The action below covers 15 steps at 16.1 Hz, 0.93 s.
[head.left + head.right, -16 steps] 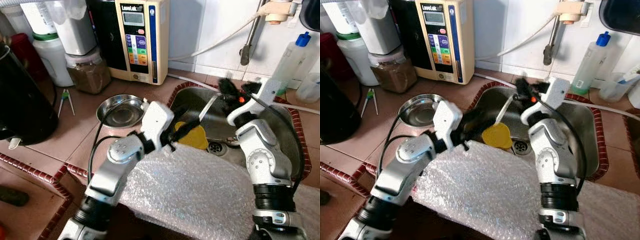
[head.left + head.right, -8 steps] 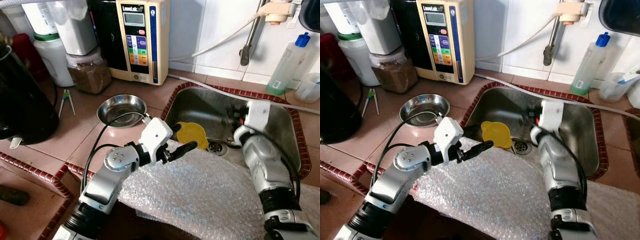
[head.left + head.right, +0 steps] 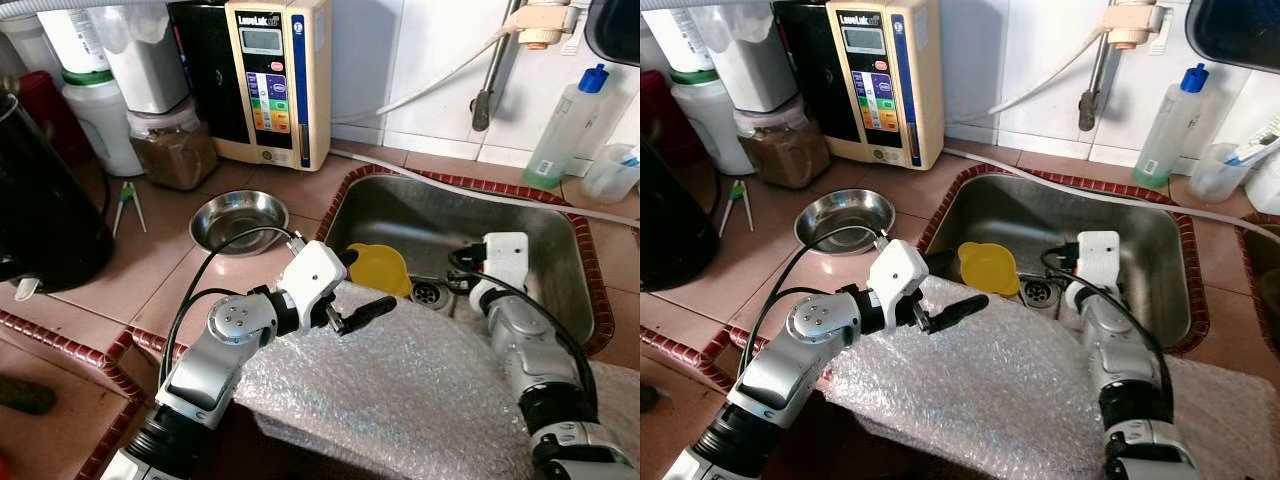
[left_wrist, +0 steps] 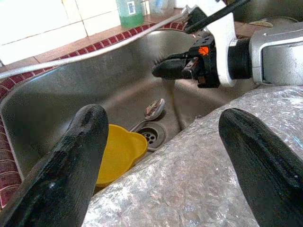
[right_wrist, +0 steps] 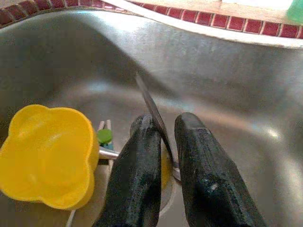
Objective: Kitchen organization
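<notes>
Just left of the sink on the tiled table (image 3: 210,270) stands a steel bowl (image 3: 238,218), untouched. Next comes the left tool (image 3: 362,312), its fingers spread wide apart and empty, hovering over the sheet of bubble wrap (image 3: 400,390) draped across the sink's front edge. Just beyond it, on the floor of the sink (image 3: 400,205), lies a yellow flower-shaped dish (image 3: 380,268) beside the drain (image 3: 430,293).

Further right, the right tool (image 5: 163,146) reaches down into the basin near the drain, its two fingers drawn close on the thin flat handle of a metal utensil (image 5: 151,109), apparently a spoon. In the left wrist view, a spoon bowl (image 4: 154,109) rests by the drain.

The utensil looks stiff, light and smooth, probably wet, so it may well slip or pivot between narrow fingers; a hold lower on the handle, nearer its balance point, would likely steady it. The yellow dish seems to be light, rigid plastic, best pinched at its scalloped rim. The bubble wrap is soft and would give under any load.
</notes>
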Tool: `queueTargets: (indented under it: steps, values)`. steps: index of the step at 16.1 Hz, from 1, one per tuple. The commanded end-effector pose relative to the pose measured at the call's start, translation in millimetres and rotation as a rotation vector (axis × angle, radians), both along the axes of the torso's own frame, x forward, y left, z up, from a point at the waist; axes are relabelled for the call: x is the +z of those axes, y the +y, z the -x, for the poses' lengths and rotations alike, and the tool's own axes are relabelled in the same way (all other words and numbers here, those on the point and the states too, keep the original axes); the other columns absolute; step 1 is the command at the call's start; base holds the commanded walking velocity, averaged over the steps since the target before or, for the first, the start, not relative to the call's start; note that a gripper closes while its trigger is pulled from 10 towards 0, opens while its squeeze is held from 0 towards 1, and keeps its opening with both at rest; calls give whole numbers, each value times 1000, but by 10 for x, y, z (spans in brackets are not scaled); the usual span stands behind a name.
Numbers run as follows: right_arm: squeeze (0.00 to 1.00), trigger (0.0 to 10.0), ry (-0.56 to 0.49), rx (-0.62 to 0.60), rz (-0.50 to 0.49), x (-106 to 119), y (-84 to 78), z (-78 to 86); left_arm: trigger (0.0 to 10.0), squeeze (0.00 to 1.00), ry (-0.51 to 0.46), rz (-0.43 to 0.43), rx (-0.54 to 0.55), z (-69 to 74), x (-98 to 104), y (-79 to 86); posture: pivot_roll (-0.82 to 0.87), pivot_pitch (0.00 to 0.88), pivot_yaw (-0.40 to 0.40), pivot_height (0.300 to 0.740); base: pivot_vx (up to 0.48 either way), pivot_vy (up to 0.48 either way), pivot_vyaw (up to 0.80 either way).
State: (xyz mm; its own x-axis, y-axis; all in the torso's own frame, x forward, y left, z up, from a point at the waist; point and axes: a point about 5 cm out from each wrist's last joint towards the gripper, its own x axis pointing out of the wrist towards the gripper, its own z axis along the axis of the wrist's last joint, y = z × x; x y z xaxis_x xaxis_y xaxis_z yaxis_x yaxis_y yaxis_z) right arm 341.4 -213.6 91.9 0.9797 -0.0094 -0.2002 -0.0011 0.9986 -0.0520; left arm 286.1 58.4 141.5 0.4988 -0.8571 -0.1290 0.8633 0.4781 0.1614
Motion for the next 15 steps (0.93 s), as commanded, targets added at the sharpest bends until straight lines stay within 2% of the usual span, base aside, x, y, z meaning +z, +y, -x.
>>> queueTargets:
  steps: [1, 5, 6, 8, 11, 12, 13, 15]
  values:
    - [1000, 10000, -5, 16, 8, 17, 58, -33, 10000, 1000, -17, -18, -17, -12, 36, -23, -55, 34, 68, 740, 0, 0, 0]
    - [1000, 10000, -6, 31, 13, 16, 85, -41, 10000, 1000, -25, -20, -14, -4, 27, -38, -56, 34, 68, 740, 0, 0, 0]
    - [1000, 10000, -32, 47, -1, 47, 110, -46, 10000, 1000, -42, -16, 39, -70, 47, -6, -60, 39, 69, 740, 0, 0, 0]
    - [1000, 10000, -113, 105, -56, 165, 240, -51, 10000, 1000, -87, -18, 167, -242, 104, 69, -66, 41, 69, 740, 0, 0, 0]
    - [1000, 10000, -146, 218, -97, 209, 447, -6, 10000, 1000, -145, 14, 392, -503, 204, 206, -77, 42, 72, 740, 0, 0, 0]
    - [1000, 10000, -171, 276, -89, 238, 533, 37, 10000, 1000, -183, 9, 554, -623, 256, 324, -82, 42, 75, 740, 0, 0, 0]
    - [1000, 10000, -176, 291, -91, 245, 555, 48, 10000, 1000, -202, -3, 606, -654, 267, 360, -82, 42, 75, 740, 0, 0, 0]
    - [1000, 10000, -219, 389, -94, 310, 702, 146, 10000, 1000, -210, 47, 840, -800, 328, 594, -84, 45, 80, 740, 0, 0, 0]
